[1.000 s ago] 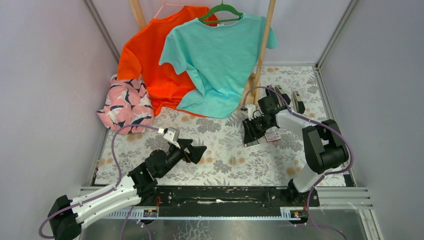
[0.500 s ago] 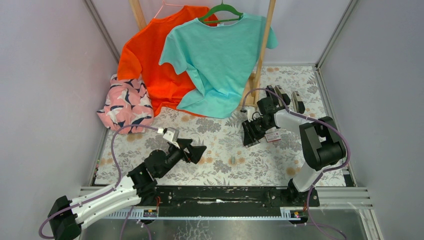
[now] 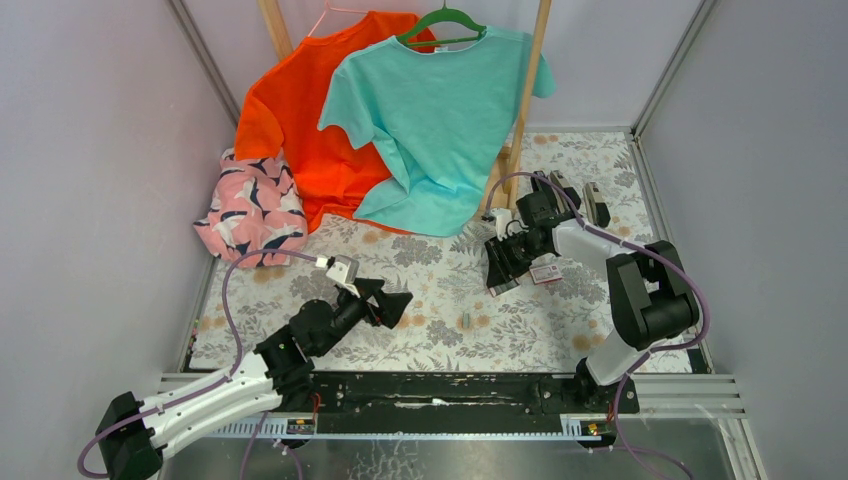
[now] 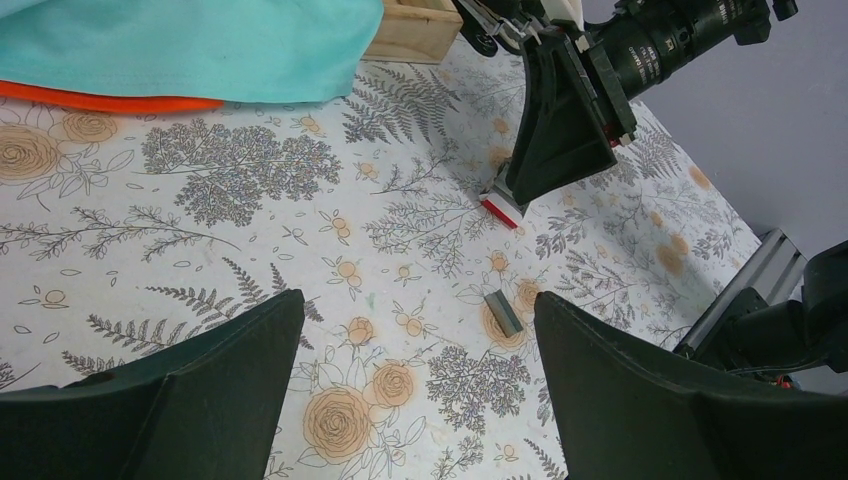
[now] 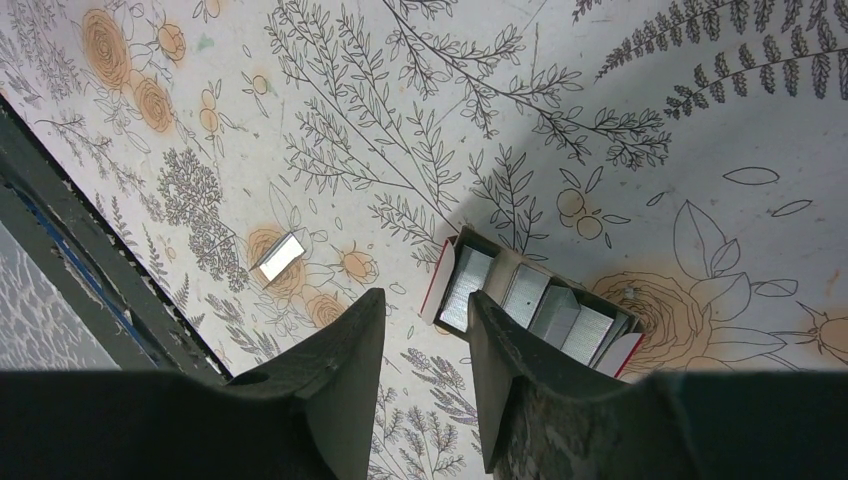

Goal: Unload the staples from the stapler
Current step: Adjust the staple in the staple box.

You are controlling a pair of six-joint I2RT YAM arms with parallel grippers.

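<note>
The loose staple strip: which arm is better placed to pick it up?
Right, probably. The left gripper is open and faces the staple strip, which lies ahead of its fingers. But the right gripper points down beside the staple box, nearer the strip and lower over the table.

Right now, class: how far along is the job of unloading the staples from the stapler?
Done: one short silver-grey staple strip lies loose on the floral-print table. In hand: nothing; the right gripper hangs open above a small open white box with red edges with more strips inside, and the left gripper is open and empty. Left: whether more remain to unload cannot be told from these views.
</note>
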